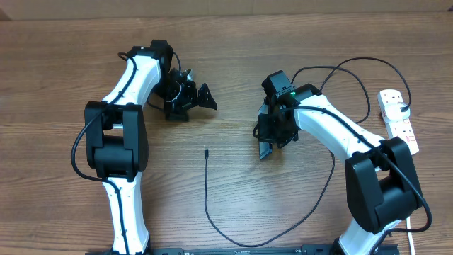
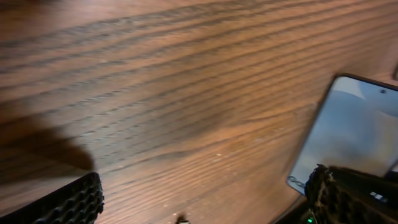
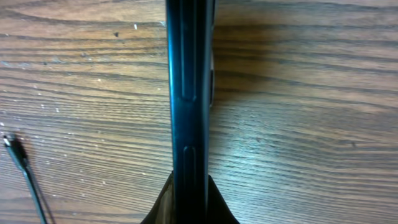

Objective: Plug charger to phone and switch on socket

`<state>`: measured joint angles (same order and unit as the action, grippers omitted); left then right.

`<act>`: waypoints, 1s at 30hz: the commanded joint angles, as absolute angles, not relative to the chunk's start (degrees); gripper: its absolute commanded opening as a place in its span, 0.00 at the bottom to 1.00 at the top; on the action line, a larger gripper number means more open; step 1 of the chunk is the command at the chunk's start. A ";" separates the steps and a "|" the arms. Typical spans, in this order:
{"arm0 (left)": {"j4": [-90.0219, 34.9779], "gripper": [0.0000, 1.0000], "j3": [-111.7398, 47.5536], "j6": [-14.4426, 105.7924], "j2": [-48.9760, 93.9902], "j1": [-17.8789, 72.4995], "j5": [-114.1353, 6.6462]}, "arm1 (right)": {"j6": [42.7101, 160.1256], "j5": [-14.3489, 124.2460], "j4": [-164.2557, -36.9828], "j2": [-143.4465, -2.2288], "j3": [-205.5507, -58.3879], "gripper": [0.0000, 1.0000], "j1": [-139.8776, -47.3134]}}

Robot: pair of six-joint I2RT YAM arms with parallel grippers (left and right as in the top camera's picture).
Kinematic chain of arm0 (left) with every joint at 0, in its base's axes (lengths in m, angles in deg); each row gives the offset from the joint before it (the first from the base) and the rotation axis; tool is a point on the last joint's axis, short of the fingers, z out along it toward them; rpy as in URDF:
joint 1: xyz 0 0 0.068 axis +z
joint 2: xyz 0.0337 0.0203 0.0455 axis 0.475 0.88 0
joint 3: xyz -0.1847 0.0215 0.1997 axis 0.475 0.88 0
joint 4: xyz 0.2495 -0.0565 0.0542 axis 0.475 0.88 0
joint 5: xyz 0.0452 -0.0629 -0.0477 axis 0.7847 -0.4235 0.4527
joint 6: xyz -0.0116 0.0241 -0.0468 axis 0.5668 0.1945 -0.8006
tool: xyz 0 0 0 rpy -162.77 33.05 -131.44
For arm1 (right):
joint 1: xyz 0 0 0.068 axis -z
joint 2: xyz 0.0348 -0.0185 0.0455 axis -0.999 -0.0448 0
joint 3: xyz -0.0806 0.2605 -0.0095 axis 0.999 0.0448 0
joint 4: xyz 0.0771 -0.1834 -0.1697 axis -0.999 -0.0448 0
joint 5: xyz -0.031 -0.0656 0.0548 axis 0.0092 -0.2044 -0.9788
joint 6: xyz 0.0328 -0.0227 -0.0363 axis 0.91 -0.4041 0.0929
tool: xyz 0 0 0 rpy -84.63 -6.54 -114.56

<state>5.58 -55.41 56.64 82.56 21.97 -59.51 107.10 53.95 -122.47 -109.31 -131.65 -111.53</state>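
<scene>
My right gripper (image 1: 271, 136) is shut on the phone (image 1: 265, 150) and holds it on its edge on the table, right of centre. In the right wrist view the phone's black edge (image 3: 189, 93) runs straight up from between the fingers (image 3: 189, 208). The phone's pale lit screen shows in the left wrist view (image 2: 357, 130). The charger's black plug tip (image 1: 204, 150) lies on the wood left of the phone, and also shows in the right wrist view (image 3: 12, 146). Its cable (image 1: 212, 219) loops round the front. My left gripper (image 1: 192, 96) is open and empty (image 2: 205, 202). The white socket (image 1: 398, 119) lies at the far right.
The black cable runs along the table's front edge, up past the right arm and makes loops (image 1: 354, 71) near the socket. The socket's white cord (image 1: 414, 219) runs down the right side. Bare wood lies between the two grippers.
</scene>
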 commanded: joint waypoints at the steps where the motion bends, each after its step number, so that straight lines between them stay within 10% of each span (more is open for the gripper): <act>1: 5.45 1.00 -55.59 57.69 81.05 21.57 -54.36 | 106.51 55.90 -123.56 -107.95 -131.91 0.04 -111.59; 22: -0.76 1.00 -55.59 57.71 81.05 21.57 -48.00 | 102.01 56.12 -125.55 -107.95 -130.43 0.04 -111.59; 30: -1.13 1.00 -55.59 57.71 81.05 21.57 -48.00 | 100.72 56.36 -119.16 -107.95 -130.43 0.25 -111.59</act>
